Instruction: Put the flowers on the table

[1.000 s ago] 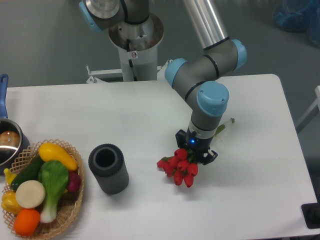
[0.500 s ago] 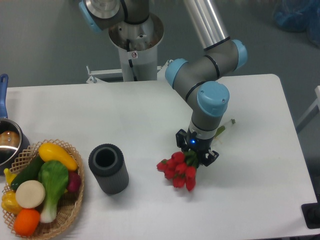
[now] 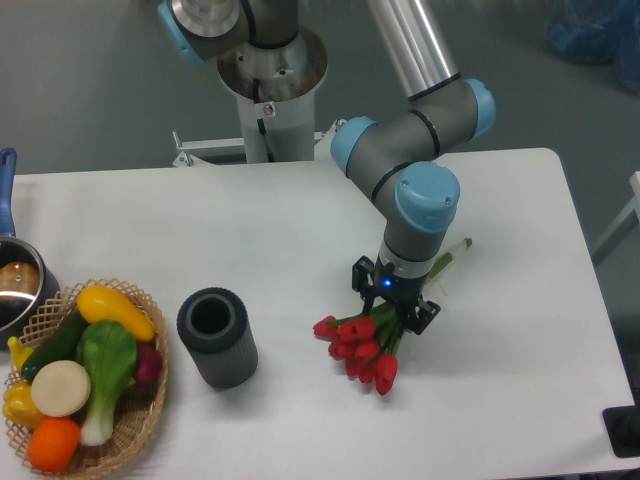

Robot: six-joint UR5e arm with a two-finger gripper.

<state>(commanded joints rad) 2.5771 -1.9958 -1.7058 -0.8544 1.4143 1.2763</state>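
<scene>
- Since the earlier frames the flowers (image 3: 362, 343) have fanned out and sagged lower: the red buds now trail toward the front edge of the table (image 3: 300, 230), where before they sat bunched tight under the gripper (image 3: 394, 303).
- The arm has barely shifted over the same span.
- The bunch lies in the right half of the table, well apart from the dark cylindrical vase (image 3: 216, 337) and the wicker basket (image 3: 150, 405) at the front left corner; the stem ends poke out behind the wrist toward the right edge.
- The buds appear to rest on the tabletop, so the placing looks nearly done.
- The claw sits right over the stems; whether it pinches them or has let go, I cannot tell.
- Left, by my reading: a sure release and a lift away.
</scene>
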